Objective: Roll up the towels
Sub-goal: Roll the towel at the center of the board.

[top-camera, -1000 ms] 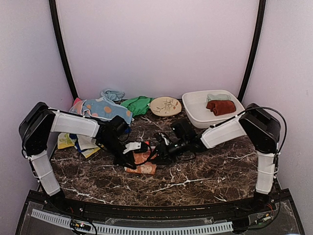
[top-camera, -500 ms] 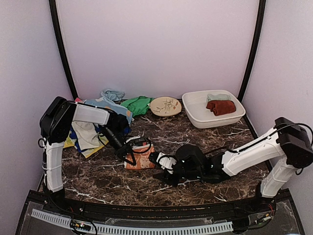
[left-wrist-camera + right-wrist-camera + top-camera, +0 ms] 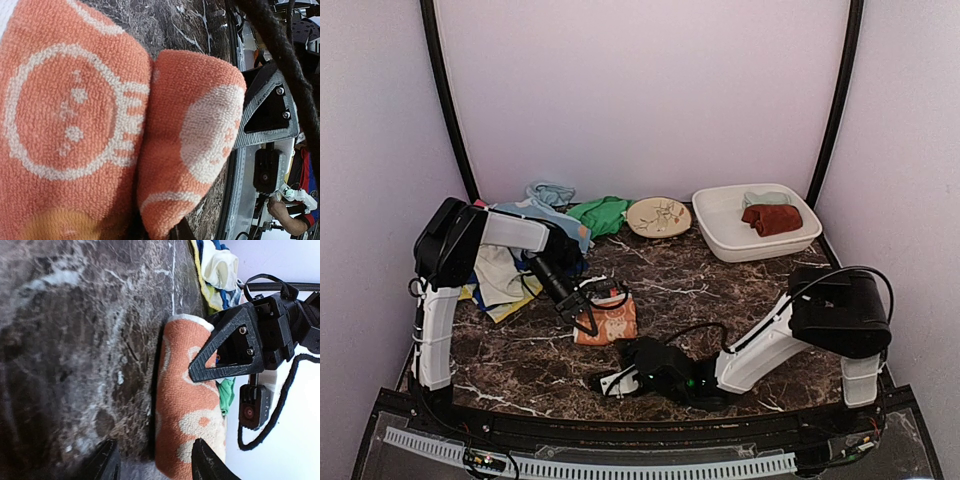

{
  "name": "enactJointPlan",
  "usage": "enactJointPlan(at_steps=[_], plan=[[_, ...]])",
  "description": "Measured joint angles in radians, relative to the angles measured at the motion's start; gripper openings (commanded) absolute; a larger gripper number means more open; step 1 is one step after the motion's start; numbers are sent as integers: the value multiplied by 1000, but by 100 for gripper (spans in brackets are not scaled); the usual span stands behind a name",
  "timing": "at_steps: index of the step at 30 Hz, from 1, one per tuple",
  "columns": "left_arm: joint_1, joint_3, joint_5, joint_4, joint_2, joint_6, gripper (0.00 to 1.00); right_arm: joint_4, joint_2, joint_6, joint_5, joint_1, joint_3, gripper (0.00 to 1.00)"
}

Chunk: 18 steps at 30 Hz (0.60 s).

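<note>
My left jaws pinch a fold of the orange towel [image 3: 75, 125], left of centre on the surface [image 3: 750, 310]. My right wrist view shows my right jaws spread, empty, just beside it.

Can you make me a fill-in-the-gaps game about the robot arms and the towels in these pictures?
1. The left gripper pinches the orange terry towel with cream circles; the right gripper holds ___.
2. The white rectangular plastic tub holds a pale cloth and a rolled terry towel coloured dark ___.
3. Between the green cloth and the tub sits a round cream patterned ___.

Missing words: nothing; red; plate.
</note>
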Motion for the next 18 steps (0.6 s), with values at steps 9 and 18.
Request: enactJointPlan(at_steps=[9,18], plan=[[5,8,-1,-22,8,7,4,185,147,-221,51,-40,90,49],[18,15,-5,-46,10,43,22,80,192,-148,40,-80,205,21]])
